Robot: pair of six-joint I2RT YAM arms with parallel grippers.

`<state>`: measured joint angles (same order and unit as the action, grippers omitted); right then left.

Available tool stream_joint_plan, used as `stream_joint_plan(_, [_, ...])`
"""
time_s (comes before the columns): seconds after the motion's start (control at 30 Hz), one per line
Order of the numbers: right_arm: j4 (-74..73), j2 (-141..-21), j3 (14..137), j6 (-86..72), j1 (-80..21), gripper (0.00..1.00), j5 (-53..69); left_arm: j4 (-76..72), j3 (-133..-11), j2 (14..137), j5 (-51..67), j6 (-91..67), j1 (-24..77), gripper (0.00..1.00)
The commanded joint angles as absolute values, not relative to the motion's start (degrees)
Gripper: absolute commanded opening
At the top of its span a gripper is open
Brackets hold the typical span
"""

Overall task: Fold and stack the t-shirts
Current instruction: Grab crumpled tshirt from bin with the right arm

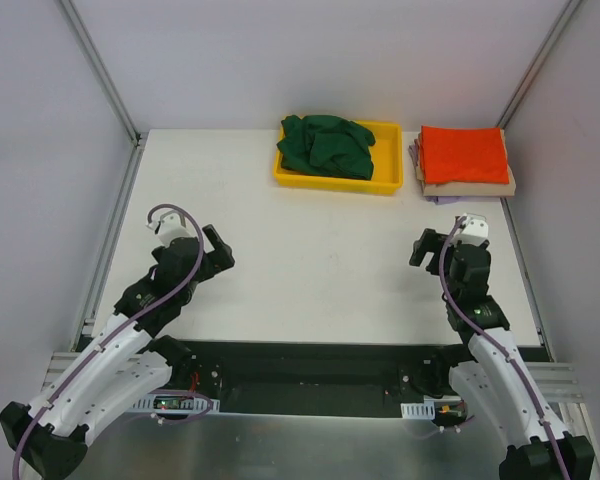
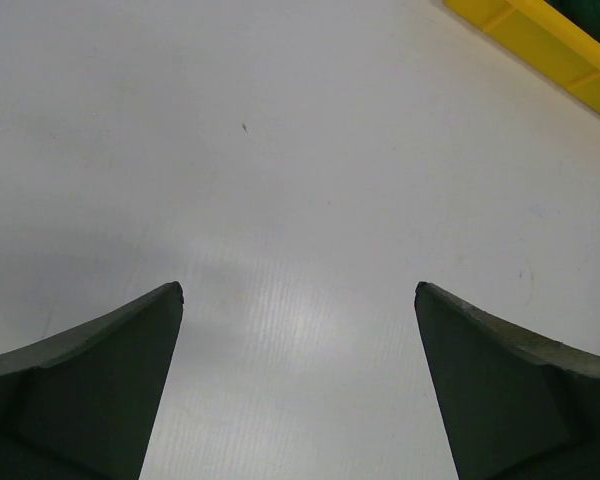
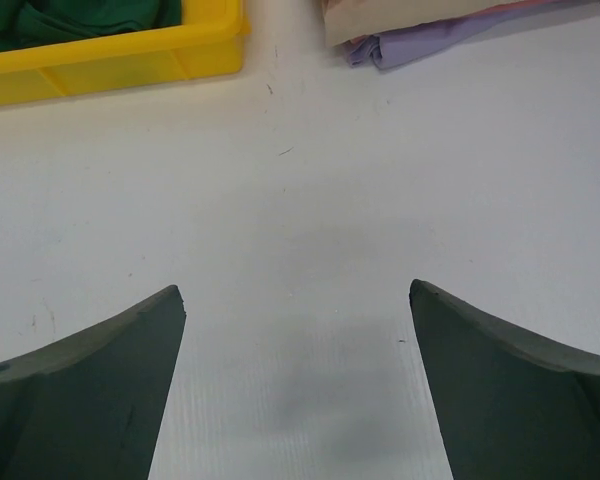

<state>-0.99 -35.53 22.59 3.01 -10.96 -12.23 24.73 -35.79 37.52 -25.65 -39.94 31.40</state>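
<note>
The left claw (image 1: 223, 252) and right claw (image 1: 424, 252) both stand spread apart, empty. The green t-shirt (image 1: 328, 146) lies crumpled in the yellow tray (image 1: 336, 185) at twelve o'clock. It looks soft, light and floppy, I'd guess; best to pinch a raised fold.

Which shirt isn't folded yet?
The dark green t-shirt, crumpled in the yellow tray. The orange-red shirt, tan shirt and lavender shirt lie folded in one stack right of the tray.

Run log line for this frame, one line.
left gripper: open, empty | right gripper: open, empty | green t-shirt: crumpled in yellow tray | folded stack: orange-red on top, right of tray
</note>
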Motion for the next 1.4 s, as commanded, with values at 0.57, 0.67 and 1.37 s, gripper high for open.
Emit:
stream_joint_plan(0.57, [0.89, -52.70, 40.31, 0.09, -11.16, 0.96, 2.45, 23.91, -34.98, 37.26, -27.68, -40.61, 30.85, 0.99])
stream_joint_plan(0.67, [-1.49, -65.16, 50.94, -1.93, -12.30, 0.96, 2.11, 23.82, -34.89, 37.62, -28.56, -40.69, 30.76, 0.99])
stream_joint_plan(1.37, [-9.68, -142.01, 133.13, -8.95, -19.25, 0.96, -3.43, 15.03, -41.83, 54.40, -11.26, -41.13, 15.30, 0.99])
